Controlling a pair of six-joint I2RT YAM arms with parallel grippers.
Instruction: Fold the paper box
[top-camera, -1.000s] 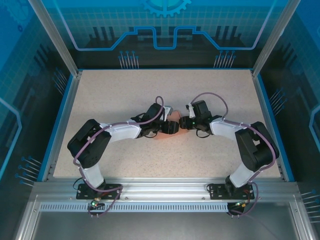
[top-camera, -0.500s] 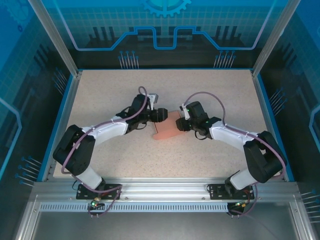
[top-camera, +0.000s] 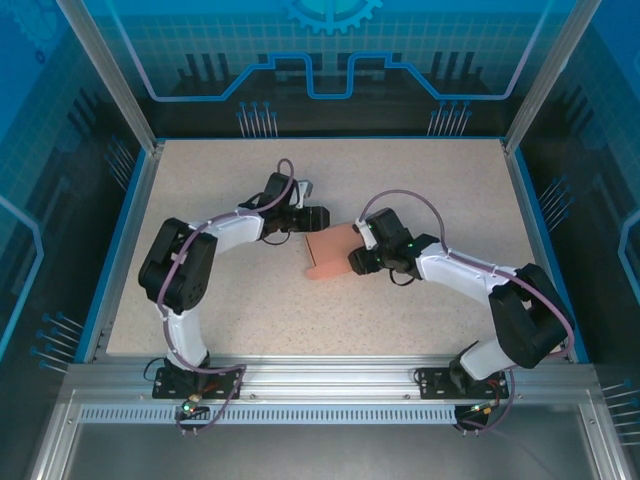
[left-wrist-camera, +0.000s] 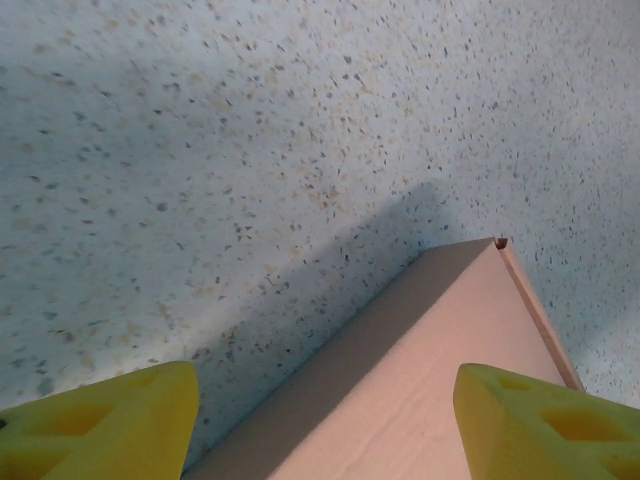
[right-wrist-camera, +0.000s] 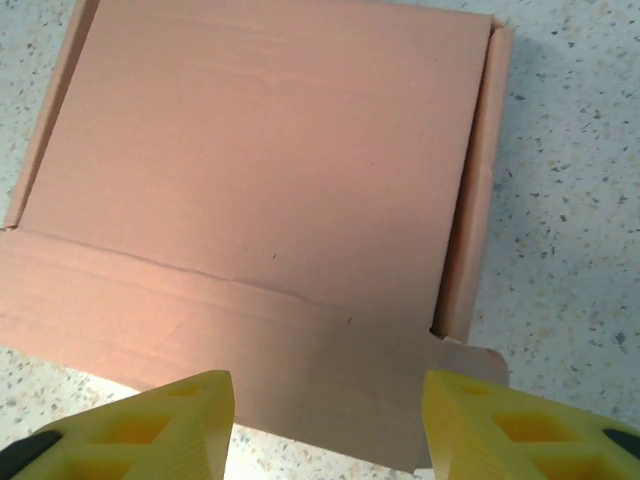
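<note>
A: Paper box (top-camera: 330, 256) lies flat mid-table (top-camera: 200, 180). A creased strip runs along the edge facing the right pincer (top-camera: 358, 262).
B: Pincer states?
A: Both spread wide, holding nothing. Right one hangs over that strip. Left pincer (top-camera: 318, 217) sits just off the box's far corner, not touching.
B: So the right arm is nearer.
A: Yes. I'd judge the strip is its to fold.
</note>
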